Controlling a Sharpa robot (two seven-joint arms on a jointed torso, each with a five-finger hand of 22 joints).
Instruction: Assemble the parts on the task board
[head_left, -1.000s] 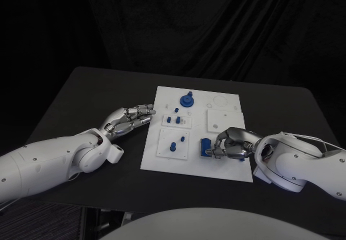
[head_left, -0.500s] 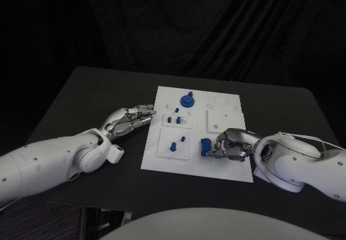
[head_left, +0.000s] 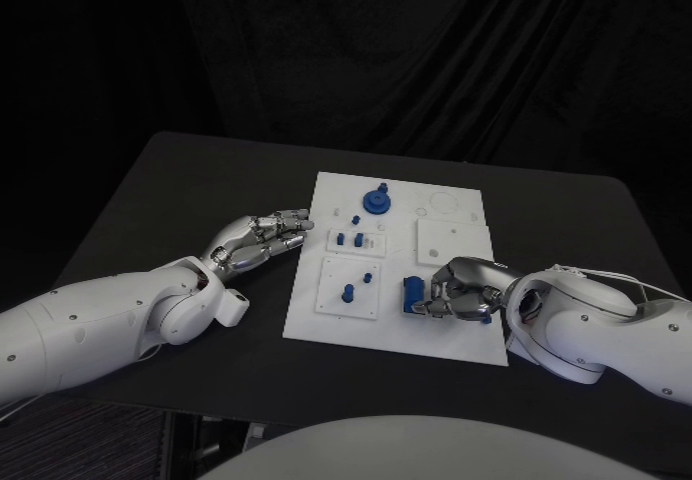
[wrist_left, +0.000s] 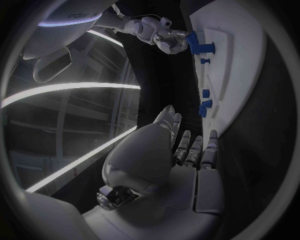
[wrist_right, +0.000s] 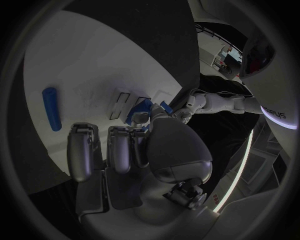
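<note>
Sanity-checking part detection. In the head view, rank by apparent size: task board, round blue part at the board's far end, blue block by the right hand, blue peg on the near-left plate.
1. task board
2. blue block and round blue part: look alike, can't rank
3. blue peg

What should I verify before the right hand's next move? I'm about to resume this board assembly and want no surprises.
1. Right hand at the blue part on the task board: ok, fingers are against it.
2. Grasp secure: cannot tell, the contact is hidden by the fingers.
3. Left hand off the parts: ok, it sits at the board's left edge holding nothing.
4. Round blue part seated at the far end: ok, it lies flat.
5. Small pegs clear of the right hand: ok, they are apart from it.
</note>
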